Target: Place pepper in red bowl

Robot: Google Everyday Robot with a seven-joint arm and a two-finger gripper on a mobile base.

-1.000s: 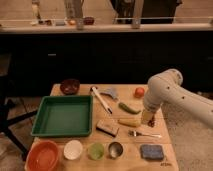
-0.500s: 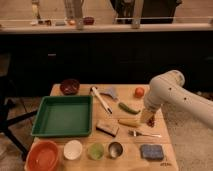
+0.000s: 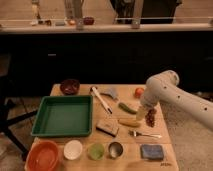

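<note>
The pepper (image 3: 127,107), slim and green, lies on the wooden table right of centre. The red bowl (image 3: 44,155), wide and orange-red, stands at the table's front left corner and looks empty. My white arm reaches in from the right and bends down over the table. Its gripper (image 3: 144,112) hangs just right of the pepper's end, well above the table, open and holding nothing.
A green tray (image 3: 65,115) fills the left middle. Along the front stand a white bowl (image 3: 73,149), a green cup (image 3: 95,151), a metal cup (image 3: 116,149) and a blue sponge (image 3: 150,151). A yellow corn-like piece (image 3: 129,122), fork (image 3: 145,134), maroon bowl (image 3: 69,86) and red fruit (image 3: 139,92) lie around.
</note>
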